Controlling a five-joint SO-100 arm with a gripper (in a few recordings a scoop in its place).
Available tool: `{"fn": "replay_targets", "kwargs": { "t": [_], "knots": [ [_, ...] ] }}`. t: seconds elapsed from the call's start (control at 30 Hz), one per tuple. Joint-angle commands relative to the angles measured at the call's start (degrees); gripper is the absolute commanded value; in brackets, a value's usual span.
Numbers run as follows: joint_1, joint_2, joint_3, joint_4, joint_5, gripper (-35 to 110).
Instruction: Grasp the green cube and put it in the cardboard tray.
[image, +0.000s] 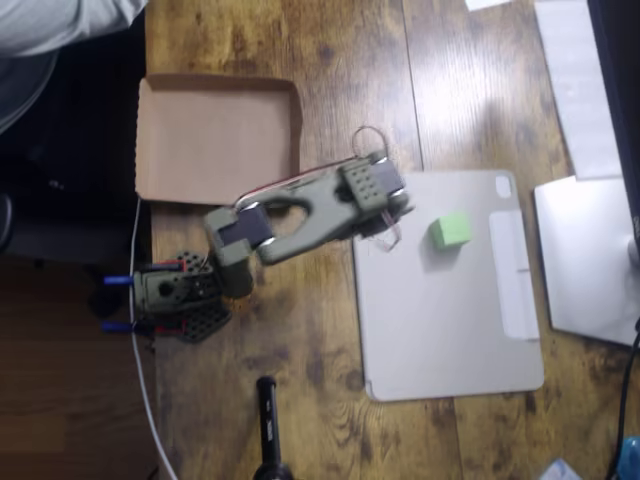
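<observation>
Wooden planks of the counter (300, 420) fill the overhead view, and on them lies a flat grey tablet cover (450, 330). On the upper part of this cover sits the green cube (451, 230), resting flat with its edges slightly turned against the edges of the cover. The olive-green arm (290, 220) reaches from its base at the lower left toward the right, and the hand (392, 212) ends at the left border of the cover. The cube is just to the right of the hand and a little lower in the picture, near but not touching. From above the wrist covers the fingers, so I cannot tell whether the hand is wide or narrow; it carries nothing that I can see. The cardboard tray (150, 140) lies at the upper left, on the opposite side of the arm from the cube, well apart from it. I judge that the coming move is a short reach to the right, and afterwards a long swing back to the left.
</observation>
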Motion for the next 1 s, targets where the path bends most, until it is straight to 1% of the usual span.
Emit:
{"fn": "replay_targets", "kwargs": {
  "t": [0.0, 0.2, 0.37, 0.67, 0.97],
  "knots": [
    [2.4, -1.3, -9.5, 1.5, -2.7, 1],
    [6.9, 0.2, -20.5, 1.4, -9.6, 10],
    [8.3, -7.6, -31.8, 1.4, -13.1, 13],
    [7.3, -22.6, -54.4, 1.3, -16.2, 25],
    [4.7, -33.9, -63.0, 1.1, -17.1, 32]
  ]
}}
